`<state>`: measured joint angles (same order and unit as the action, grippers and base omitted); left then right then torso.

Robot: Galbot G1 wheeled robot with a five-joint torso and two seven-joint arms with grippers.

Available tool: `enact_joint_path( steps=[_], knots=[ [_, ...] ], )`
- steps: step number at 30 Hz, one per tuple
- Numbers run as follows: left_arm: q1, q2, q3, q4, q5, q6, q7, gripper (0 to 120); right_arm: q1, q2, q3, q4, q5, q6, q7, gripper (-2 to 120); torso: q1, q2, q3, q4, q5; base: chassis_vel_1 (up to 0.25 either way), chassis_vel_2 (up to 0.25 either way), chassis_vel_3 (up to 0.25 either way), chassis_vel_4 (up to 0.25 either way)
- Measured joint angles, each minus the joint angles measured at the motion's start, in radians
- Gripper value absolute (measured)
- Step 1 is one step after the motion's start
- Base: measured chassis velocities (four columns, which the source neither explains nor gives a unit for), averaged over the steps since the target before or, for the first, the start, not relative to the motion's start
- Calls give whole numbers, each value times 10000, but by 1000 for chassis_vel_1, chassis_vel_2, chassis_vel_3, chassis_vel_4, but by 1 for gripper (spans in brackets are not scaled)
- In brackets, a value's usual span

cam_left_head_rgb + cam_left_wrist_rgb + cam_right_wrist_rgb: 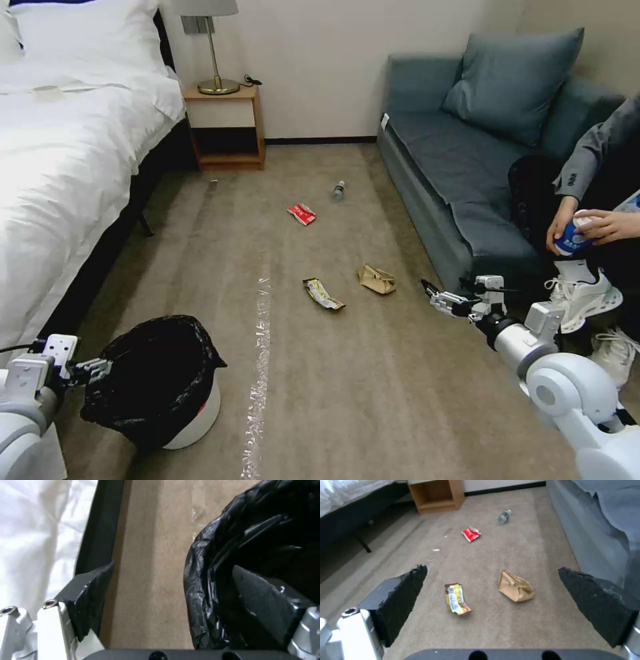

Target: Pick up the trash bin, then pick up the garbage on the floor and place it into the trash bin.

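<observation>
Indoors, a tan carpeted floor [373, 373] runs between a white bed [60, 167] and a grey-blue sofa [467, 167], with a wooden nightstand [225, 127] against the far wall. Every place below is given from the trash bin.

The trash bin [160, 383] is small, round and white. It stands on the carpet just beside the bed's dark base, and a crinkly black bag [253, 562] hides most of it, spilling over the rim so that white plastic shows at the bottom edge alone.

The left gripper [93, 370] is at the bin's bed-side rim. Its jaws are spread, with one black pad [263, 605] set against the bag's folds and the other pad [86, 597] out over bare carpet.

The right gripper [443, 301] hangs well apart from the bin, over by the sofa's front edge, jaws wide apart and holding nothing.

Four pieces of garbage lie loose on the carpet. A crumpled brown paper bag [377, 279] sits far from the bin, toward the sofa. A flattened yellowish wrapper [323, 294] with a brown end is the piece nearest the bin, just beside the paper bag. A red-and-white packet [302, 214] lies farther off, toward the far wall. A small clear bottle [339, 191] with a white cap lies on its side, farthest from the bin.
</observation>
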<state>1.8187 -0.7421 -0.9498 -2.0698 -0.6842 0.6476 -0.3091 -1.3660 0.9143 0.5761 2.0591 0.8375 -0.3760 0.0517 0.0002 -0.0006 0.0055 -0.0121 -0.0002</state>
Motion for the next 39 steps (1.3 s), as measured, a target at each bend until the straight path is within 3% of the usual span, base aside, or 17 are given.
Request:
enact_joint_path(
  steps=[9, 17, 25, 39],
  knots=[
    [-644, 284, 123, 898, -728, -47, 437, 88, 43, 190, -304, 40, -161, 11, -2, 100, 0, 0, 1, -1, 2, 0, 0, 0, 0],
    [-1042, 342, 412, 1314, -782, -71, 666, 83, 101, 281, -411, 226, -153, 7, -1, 100, 0, 0, 1, 1, 2, 0, 0, 0, 0],
    [-1667, 43, 902, 1667, -577, -69, 716, 83, 255, 341, -810, 217, -148, 73, -102, 100, 0, -1, 0, 1, 2, 0, 0, 0, 0],
    [-2242, -526, 1589, 2088, 51, -57, 865, 84, 263, 295, -846, 159, -90, 249, -210, 100, 0, -1, 0, 0, 3, 0, 0, 0, 0]
  ],
)
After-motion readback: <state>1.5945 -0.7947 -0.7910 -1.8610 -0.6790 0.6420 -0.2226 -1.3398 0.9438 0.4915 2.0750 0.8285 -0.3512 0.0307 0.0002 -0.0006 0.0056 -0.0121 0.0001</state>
